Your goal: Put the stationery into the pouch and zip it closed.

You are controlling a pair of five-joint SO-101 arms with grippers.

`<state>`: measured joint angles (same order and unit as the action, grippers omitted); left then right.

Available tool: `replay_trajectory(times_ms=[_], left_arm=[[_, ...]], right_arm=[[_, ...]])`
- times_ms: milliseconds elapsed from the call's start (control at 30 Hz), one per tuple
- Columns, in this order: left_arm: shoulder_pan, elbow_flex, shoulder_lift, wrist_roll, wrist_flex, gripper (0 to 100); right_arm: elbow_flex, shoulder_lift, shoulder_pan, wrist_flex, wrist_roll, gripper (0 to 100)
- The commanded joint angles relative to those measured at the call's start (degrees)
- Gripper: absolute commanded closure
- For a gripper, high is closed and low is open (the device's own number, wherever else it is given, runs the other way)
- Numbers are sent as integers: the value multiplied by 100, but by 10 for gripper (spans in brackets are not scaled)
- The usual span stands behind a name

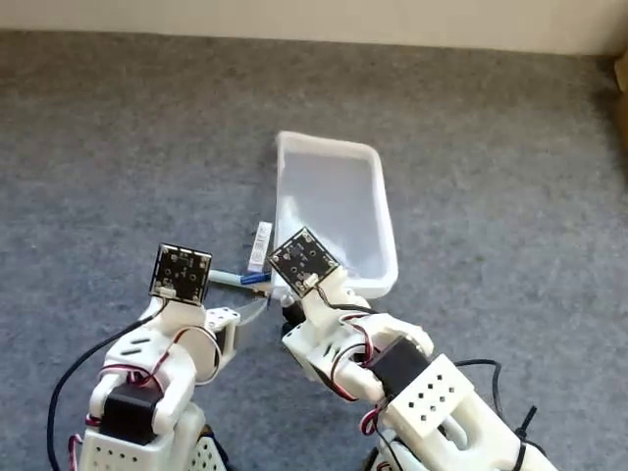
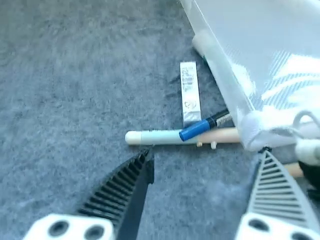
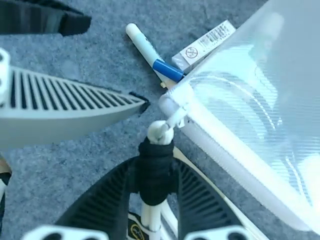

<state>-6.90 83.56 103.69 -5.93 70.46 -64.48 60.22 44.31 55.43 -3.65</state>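
Observation:
The translucent white pouch [image 1: 334, 201] lies flat on the grey carpet, its near corner by both arms. Beside that corner lie a pale blue-and-cream pen [image 2: 155, 136], a blue-capped marker [image 2: 200, 128] crossing it, and a small white stick-shaped box [image 2: 189, 92]. My left gripper [image 2: 206, 152] hovers open just short of the pens, one black finger [image 2: 125, 185] and one white finger [image 2: 272, 185] spread wide. My right gripper [image 3: 156, 172] is shut on the black zipper pull [image 3: 156, 160], whose white cord runs to the pouch's corner [image 3: 175, 97].
Grey carpet [image 1: 118, 147] stretches on all sides of the pouch. The two arms stand close together at the near edge, the left gripper's white finger [image 3: 65, 107] right beside the right gripper. A pale wall strip [image 1: 314, 20] borders the far side.

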Motion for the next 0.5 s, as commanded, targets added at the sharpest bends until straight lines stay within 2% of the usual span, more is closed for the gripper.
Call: replay_trajectory(times_ms=[0, 233, 467], left_arm=[[-101, 215, 40, -62, -659, 694], [-497, 462, 40, -26, -870, 695], [-497, 620, 31, -18, -1055, 695]], right_arm=[[75, 180, -40, 31, -44, 994], [57, 180, -31, 40, -44, 994], [101, 180, 13, 444, -44, 994]])
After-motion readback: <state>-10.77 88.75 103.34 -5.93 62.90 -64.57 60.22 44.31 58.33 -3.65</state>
